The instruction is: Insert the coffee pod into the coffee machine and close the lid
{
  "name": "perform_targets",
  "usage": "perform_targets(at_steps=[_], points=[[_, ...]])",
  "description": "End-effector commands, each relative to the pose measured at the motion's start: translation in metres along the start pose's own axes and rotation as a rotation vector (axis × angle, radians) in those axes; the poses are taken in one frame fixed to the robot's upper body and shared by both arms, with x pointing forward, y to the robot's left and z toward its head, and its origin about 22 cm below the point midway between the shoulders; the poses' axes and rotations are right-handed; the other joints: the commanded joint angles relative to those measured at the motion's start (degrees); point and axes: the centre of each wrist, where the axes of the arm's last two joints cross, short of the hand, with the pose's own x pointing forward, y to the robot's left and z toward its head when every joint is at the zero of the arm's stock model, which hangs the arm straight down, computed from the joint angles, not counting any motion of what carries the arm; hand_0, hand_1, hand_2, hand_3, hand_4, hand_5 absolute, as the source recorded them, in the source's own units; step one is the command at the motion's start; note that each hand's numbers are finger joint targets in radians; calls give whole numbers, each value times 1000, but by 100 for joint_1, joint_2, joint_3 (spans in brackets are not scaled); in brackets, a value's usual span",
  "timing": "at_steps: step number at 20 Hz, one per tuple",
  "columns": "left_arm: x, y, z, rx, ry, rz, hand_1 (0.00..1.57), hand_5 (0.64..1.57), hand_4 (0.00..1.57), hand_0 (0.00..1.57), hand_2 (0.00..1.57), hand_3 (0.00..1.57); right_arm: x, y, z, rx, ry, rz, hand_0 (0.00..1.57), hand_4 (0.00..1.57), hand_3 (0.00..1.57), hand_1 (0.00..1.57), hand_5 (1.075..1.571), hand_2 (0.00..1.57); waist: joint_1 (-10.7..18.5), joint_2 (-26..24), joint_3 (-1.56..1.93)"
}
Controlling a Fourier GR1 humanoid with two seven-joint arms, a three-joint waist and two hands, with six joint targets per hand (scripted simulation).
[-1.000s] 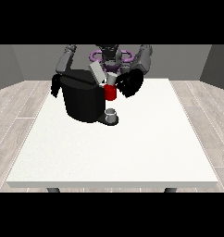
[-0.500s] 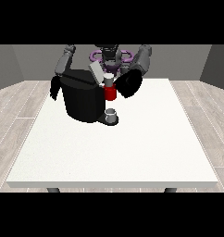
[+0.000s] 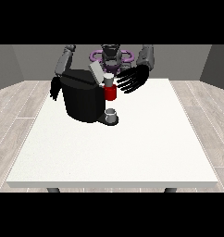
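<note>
A black coffee machine (image 3: 82, 98) stands on the white table (image 3: 132, 143) at the back left, its grey lid (image 3: 95, 71) tilted up. Its red front part (image 3: 110, 92) carries a small grey pod (image 3: 108, 81) on top. A grey cup (image 3: 111, 114) sits on the machine's base. The hand at the view's right (image 3: 133, 79) hovers just right of the pod with fingers spread and straight, holding nothing. The hand at the view's left (image 3: 55, 88) hangs behind the machine's left side, partly hidden.
The robot's torso (image 3: 111, 58) stands behind the table's far edge. The table's front and right parts spread wide before the machine. A wooden floor surrounds the table.
The hand at the view's right has spread its fingers and drawn slightly away to the right of the pod, which now sits on the machine's top.
</note>
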Motion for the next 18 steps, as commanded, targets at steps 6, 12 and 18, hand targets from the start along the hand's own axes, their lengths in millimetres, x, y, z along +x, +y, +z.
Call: perform_targets(at_steps=[6, 12, 18], points=[[-96, -102, 74, -82, 38, 384, 0, 1571, 0, 0, 0, 0, -56, -45, 92, -167, 154, -6, 0, 258, 0, 0, 1571, 0, 1025, -1304, -6], [-174, -124, 173, -82, 212, 546, 0, 1571, 366, 0, 0, 0, -73, -19, 133, -96, 241, -11, 0, 168, 0, 0, 1571, 0, 963, -2365, -12], [-206, -134, 244, -23, 361, 605, 0, 1571, 234, 0, 0, 0, -65, 38, 131, 68, 252, 32, 0, 0, 0, 0, 1571, 0, 726, -3165, -13]])
